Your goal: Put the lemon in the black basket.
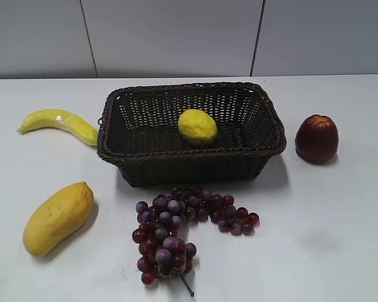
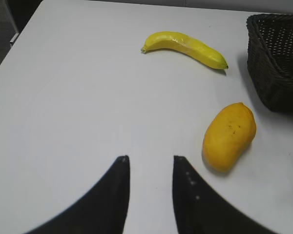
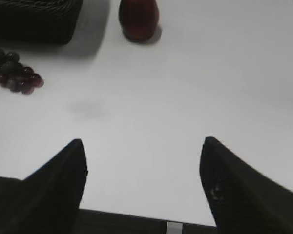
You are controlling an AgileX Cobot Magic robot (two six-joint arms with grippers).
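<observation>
- Lemon (image 1: 197, 126) sits inside the black basket (image 1: 190, 165), on the woven floor, slightly right of centre toward the back wall. Appears settled, no tool touching it.
- Judgement: placement looks achieved; the step in hand is most likely confirming the result and parking both arms clear.
- Left tool (image 2: 150, 168): fingers parted by a narrow gap, nothing between them, bare white bench (image 1: 327, 239) showing through. Released.
- Right tool (image 3: 142, 156): fingers spread wide, nothing held. Released.
- Neither arm shows in the exterior view, so both seem well back from the basket.
- Left wrist view: banana (image 2: 185, 46) lies at the far side, mango (image 2: 229, 136) is nearer the tool on its right, and a basket corner sits at the right edge. The mango lies clear of the basket, to its front-left.
- Right wrist view: dark red apple-like fruit (image 3: 138, 18) beside the basket corner, part of the grape bunch (image 3: 17, 75) at left.
- Exterior view: grapes lie in front of the basket's near wall, top berries close to it; contact cannot be told.
- To finish well: keep both tools high and away from the braided rim; a nudge could shift the light wicker basket or roll the lemon.
- If the left arm moves, route it away from the mango, the nearest obstacle to it.
- Check lemon is not rocking before calling done; one frame cannot show this.
</observation>
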